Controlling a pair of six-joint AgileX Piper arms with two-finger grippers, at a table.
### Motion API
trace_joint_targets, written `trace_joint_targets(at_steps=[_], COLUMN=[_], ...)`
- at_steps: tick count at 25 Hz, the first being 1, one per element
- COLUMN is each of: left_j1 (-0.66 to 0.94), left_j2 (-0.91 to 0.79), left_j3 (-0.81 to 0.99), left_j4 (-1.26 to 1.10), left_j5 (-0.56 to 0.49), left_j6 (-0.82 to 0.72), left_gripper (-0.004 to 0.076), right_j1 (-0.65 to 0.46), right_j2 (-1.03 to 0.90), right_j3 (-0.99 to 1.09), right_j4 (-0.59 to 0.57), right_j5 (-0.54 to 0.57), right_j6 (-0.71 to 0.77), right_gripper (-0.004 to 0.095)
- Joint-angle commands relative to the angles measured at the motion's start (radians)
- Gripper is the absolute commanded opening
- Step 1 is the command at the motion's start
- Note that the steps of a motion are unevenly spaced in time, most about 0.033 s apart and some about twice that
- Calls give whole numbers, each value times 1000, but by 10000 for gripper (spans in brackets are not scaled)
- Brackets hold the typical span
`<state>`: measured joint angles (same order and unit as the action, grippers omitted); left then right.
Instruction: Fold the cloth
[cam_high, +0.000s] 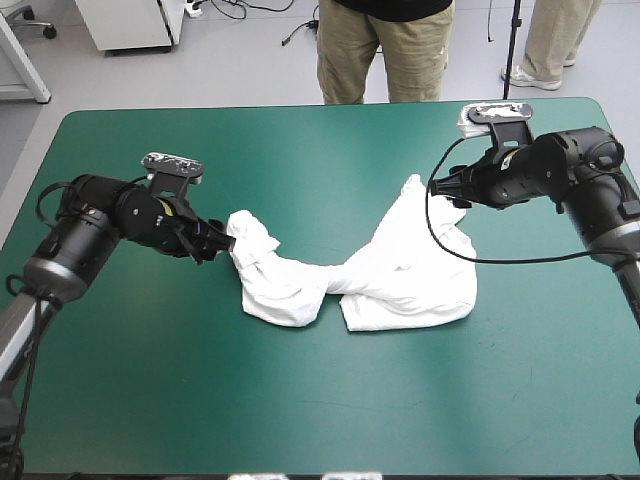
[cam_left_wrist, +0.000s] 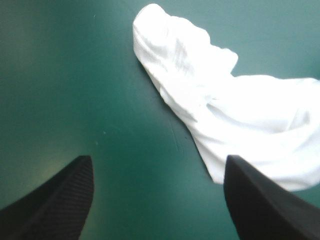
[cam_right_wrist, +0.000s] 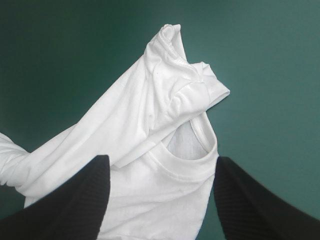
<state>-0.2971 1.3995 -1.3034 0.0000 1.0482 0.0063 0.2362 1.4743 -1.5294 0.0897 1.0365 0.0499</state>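
Progress: barely begun, by the look of it. T-shirt (cam_high: 380, 265) near table (cam_high: 320, 420) centre in high view: a twisted white heap, one lobe toward 8 o'clock, a wider one toward 4, a peak rising toward 1. No flat spread, no clean fold anywhere. Collar (cam_right_wrist: 192, 167) gaping, with a sleeve bunched beyond it, in right wrist view. Left to do, judged from this: untwist, spread flat, then fold sleeves and body into a bundle.

Left jaws open, wide apart, at heap's 9 o'clock end. Cloth just ahead and beside one finger (cam_left_wrist: 265, 200), not between the two; nothing gripped. Right jaws open too, at heap's 2 o'clock by the peak, with the collar seen in the gap between the fingers (cam_right_wrist: 75, 200) from the wrist; nothing pinched.

Writing: none legible. No print, brand or label on visible cloth; plain teal-green cover.
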Motion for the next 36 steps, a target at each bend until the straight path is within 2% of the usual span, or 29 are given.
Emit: trace_joint_targets(at_steps=[1,7,21,23,24,27,30,36], left_j1=[0,8,8,8,8,8,8,8], left_j2=[45,187,477,505,507,502,501,501], left_j3=[-20,-38,-188,-199,-199,-199,-199,-199], left_j4=[-11,-11,-11,-11,-13,-11,-11,-11], left_j5=[-144,-190,-199,-195,-197,-193,-181,-177], left_j6=[-29,-36,-6,-6,-6,-6,-6,-6], left_gripper=[524,525,523,459,318,-8,-6,-9], right_j1=[-6,-6,-6,-6,-6,-6,-6,-6], right_j2=[-39,-39,-39,-39,-39,-39,-27,-37], right_j3=[-32,-32,-32,-32,-32,-30,-17,297], right_j4=[3,-3,-1,-2,-2,-5,-50,-54], right_j5=[-47,-47,-50,-50,-48,-10,117,-52], right_j6=[-10,-10,-10,-10,-10,-10,9,47], right_gripper=[551,490,487,487,488,495,500,500])
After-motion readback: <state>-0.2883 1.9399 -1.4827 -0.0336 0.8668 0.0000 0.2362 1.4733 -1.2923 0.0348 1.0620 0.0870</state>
